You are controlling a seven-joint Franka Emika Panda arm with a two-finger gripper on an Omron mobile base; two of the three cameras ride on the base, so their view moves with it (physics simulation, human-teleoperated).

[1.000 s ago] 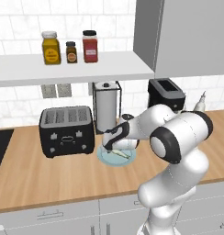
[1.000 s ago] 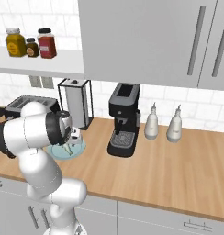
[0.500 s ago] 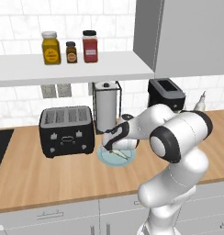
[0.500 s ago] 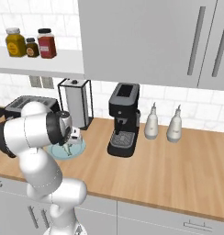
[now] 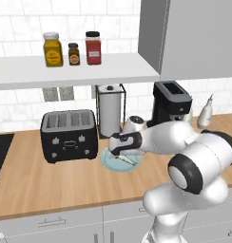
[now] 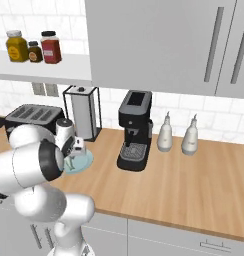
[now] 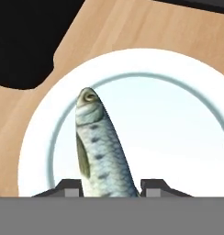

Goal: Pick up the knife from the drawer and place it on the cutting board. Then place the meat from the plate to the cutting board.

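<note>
The meat (image 7: 102, 147) is a pale, scaly fish-shaped piece lying on the round light blue plate (image 7: 178, 64). In the hand view the middle of its body sits between my gripper (image 7: 111, 186), whose two dark fingertips (image 7: 70, 187) press against its sides. Seen from the left base view, the gripper (image 5: 119, 151) is low over the plate (image 5: 107, 162), on the counter between the toaster and the coffee machine, with the meat (image 5: 129, 160) under it. From the right base view the plate (image 6: 85, 161) peeks out beside the hand (image 6: 74, 152). The knife, the drawer and the cutting board are out of view.
A black toaster (image 5: 69, 135) stands left of the plate, a paper towel holder (image 5: 110, 110) behind it, and a black coffee machine (image 6: 135, 130) to the right. Two pale bottles (image 6: 165, 132) stand further right. A black cooktop (image 5: 0, 152) lies at the far left.
The gripper's fingers have closed in from wide apart onto the meat. The arm has shifted and the plate stays in place.
</note>
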